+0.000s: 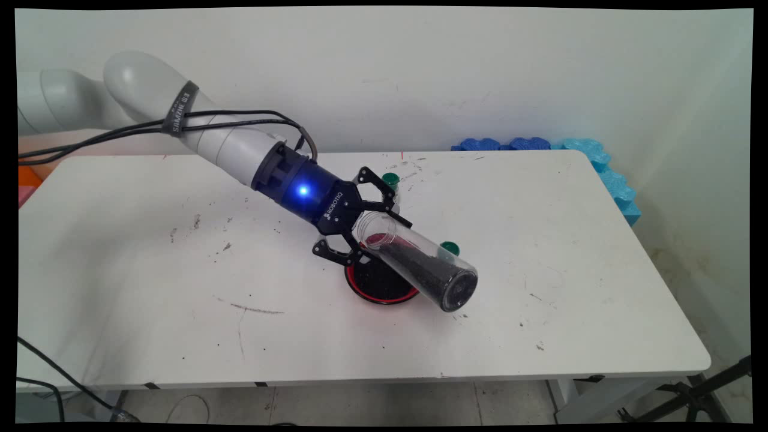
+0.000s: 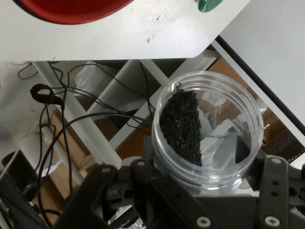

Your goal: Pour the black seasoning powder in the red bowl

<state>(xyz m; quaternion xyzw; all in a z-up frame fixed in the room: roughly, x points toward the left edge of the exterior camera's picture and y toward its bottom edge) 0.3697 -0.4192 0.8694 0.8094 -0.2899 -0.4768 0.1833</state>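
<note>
Beneath tool-held jar [image 1: 420,261] (tilted): red-rimmed bowl [image 1: 378,287]; green lid [image 1: 449,247] beside.

A scuffed white table [image 1: 150,312] stands against a pale wall [image 1: 420,72], with blue, perhaps foam, pieces [image 1: 606,168] behind.

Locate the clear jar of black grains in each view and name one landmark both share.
Main view: clear jar, centre, tilted, held by the gripper over the red-rimmed dish.
Hand view: lower right, open mouth facing the camera.
Shared landmark: the red-rimmed dish, top left in the hand view.
</note>
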